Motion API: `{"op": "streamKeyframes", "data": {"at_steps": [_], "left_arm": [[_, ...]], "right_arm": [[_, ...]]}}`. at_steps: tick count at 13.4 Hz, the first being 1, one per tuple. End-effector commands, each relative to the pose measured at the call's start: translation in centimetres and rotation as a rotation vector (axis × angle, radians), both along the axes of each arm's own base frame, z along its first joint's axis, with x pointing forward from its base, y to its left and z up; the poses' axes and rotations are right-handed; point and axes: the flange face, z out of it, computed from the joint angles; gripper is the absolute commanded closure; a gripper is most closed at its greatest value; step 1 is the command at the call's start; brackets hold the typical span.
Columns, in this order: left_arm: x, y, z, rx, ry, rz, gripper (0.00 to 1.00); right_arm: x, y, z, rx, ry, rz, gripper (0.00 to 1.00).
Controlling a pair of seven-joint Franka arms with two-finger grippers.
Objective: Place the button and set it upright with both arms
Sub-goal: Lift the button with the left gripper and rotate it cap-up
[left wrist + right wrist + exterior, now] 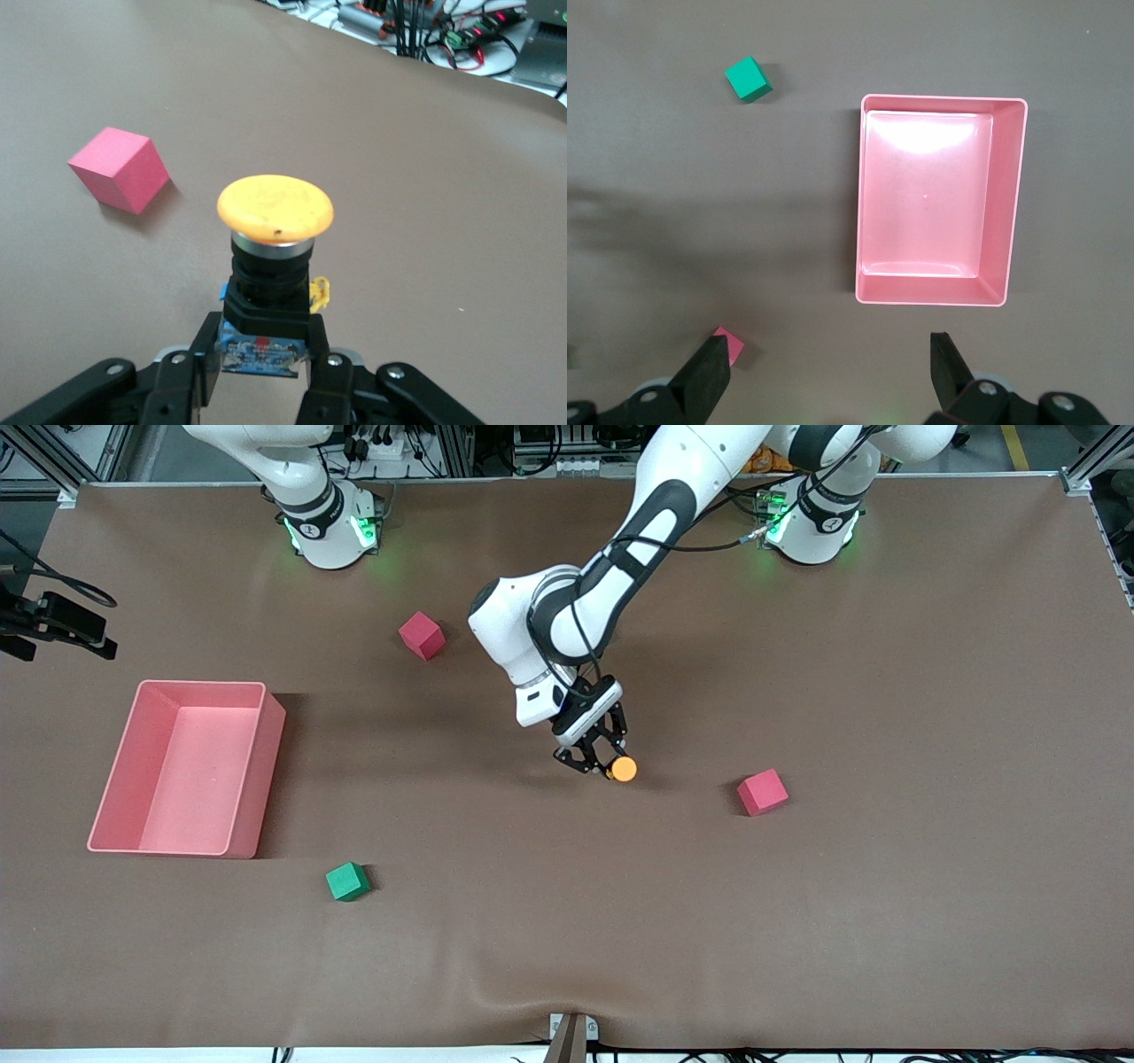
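Left claw (609,766) clamps the button (624,769) by its base beside a red cube (763,792), freeing the cap; right claw (828,376), jaws apart, waits over the counter (886,691).

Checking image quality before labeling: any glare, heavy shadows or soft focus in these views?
Front view: even light, soft shadow on the table under the left hand holding the button; green glow at the arm bases. Left wrist view: button sharp, no glare; the cables at the table's edge look soft. Right wrist view: bright glare patch on the pink bin floor, broad diffuse shadow on the cloth beside it.
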Motion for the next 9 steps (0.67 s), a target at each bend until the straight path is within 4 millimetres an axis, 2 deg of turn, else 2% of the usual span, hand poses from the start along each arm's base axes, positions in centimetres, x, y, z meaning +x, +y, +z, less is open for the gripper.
{"op": "streamKeyframes", "data": {"at_steps": [1, 4, 7, 9], "left_arm": [[-0.5, 0.1, -1.8, 0.084, -0.068, 0.008, 1.0], [-1.6, 0.0, -4.7, 0.1, -0.162, 0.062, 1.0], [-2.9, -0.9, -5.6, 0.059, -0.268, 0.106, 1.0], [-3.2, -1.0, -6.0, 0.093, -0.324, 0.081, 1.0]], "right_arm": [[-0.1, 0.2, 0.6, 0.011, -0.01, -0.001, 0.0], [-0.1, 0.2, 0.4, 0.011, -0.007, -0.001, 0.0], [-0.1, 0.2, 0.4, 0.011, -0.007, -0.001, 0.0], [-0.1, 0.2, 0.5, 0.011, -0.009, -0.001, 0.0]]}}
